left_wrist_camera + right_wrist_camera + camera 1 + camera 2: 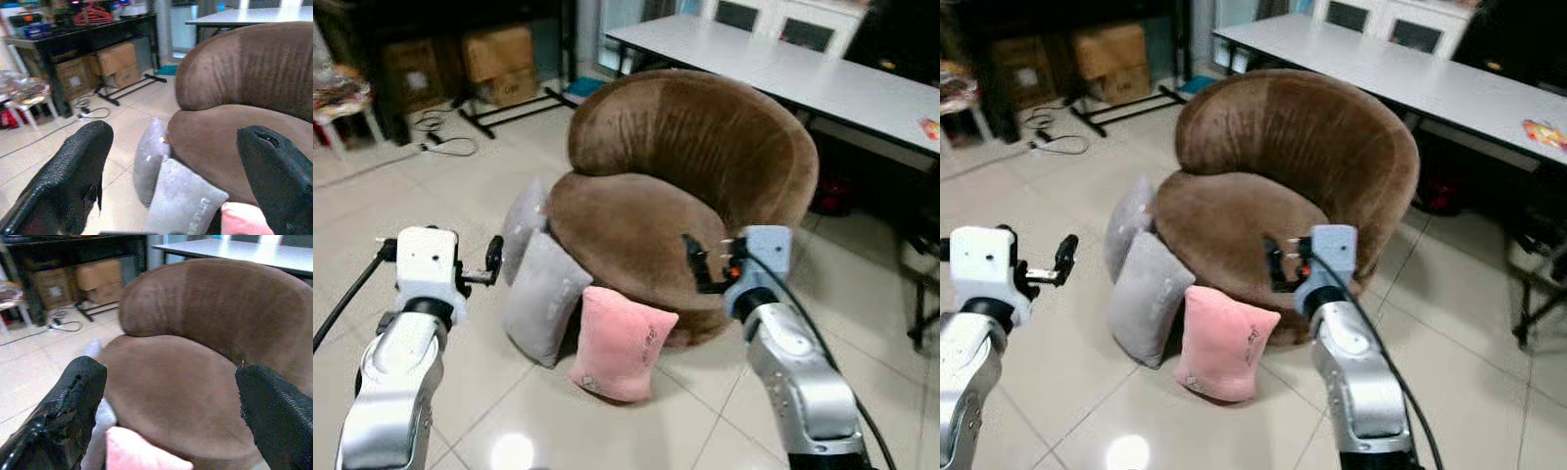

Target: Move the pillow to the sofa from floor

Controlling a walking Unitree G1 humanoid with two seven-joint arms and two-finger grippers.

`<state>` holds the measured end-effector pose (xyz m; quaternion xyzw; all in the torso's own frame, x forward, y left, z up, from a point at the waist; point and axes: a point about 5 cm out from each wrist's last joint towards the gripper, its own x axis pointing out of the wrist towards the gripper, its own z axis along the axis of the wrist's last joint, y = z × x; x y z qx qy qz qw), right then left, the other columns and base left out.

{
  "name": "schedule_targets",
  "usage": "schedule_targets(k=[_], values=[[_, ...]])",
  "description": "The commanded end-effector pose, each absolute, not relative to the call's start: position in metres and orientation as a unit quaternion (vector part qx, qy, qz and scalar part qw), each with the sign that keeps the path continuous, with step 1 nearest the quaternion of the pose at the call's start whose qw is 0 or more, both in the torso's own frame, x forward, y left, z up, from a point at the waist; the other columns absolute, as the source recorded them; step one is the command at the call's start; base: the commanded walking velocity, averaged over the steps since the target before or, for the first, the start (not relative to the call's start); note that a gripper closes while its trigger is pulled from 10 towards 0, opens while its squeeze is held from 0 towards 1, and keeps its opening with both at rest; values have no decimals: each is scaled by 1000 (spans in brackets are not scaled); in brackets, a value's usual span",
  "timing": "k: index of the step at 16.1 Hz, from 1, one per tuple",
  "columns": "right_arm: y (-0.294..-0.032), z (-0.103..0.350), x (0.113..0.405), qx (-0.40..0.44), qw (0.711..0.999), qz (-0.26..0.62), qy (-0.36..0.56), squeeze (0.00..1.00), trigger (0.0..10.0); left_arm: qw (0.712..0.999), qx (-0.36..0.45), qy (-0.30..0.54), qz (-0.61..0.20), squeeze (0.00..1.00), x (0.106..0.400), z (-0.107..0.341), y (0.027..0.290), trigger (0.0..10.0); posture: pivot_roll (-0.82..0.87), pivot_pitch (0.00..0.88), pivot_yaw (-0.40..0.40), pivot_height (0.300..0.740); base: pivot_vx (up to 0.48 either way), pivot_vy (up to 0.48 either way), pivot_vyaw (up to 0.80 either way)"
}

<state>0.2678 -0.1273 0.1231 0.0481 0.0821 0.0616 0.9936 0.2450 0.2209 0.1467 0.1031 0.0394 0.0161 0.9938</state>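
Plush pink square pillow (pixel 620 343) on glossy tiled floor (pixel 509 411), leaning against round brown velvet sofa (pixel 685 186), beside two grey pillows (pixel 543 294). Left gripper (pixel 494 259) and right gripper (pixel 697 262) raised, fingers spread wide, holding nothing.

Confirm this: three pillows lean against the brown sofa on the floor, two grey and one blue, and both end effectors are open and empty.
One detail is wrong: the third pillow is pink, not blue, as the left eye view shows. The rest holds: two grey pillows lean against the brown sofa, and the left end effector and right end effector are open and empty.
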Motion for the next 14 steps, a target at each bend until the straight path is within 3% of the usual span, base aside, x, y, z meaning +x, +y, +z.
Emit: schedule_targets(k=[1, 14], values=[[-133, 129, 269, 41, 995, 54, 68, 0, 10000, 994, 99, 39, -4, 0, 248, 145, 214, 10000, -27, 0, -43, 740, 315, 0, 0], [-142, 124, 273, 32, 996, 36, 71, 0, 10000, 994, 101, 45, -13, 0, 243, 140, 214, 10000, -12, 0, -61, 740, 314, 0, 0]])
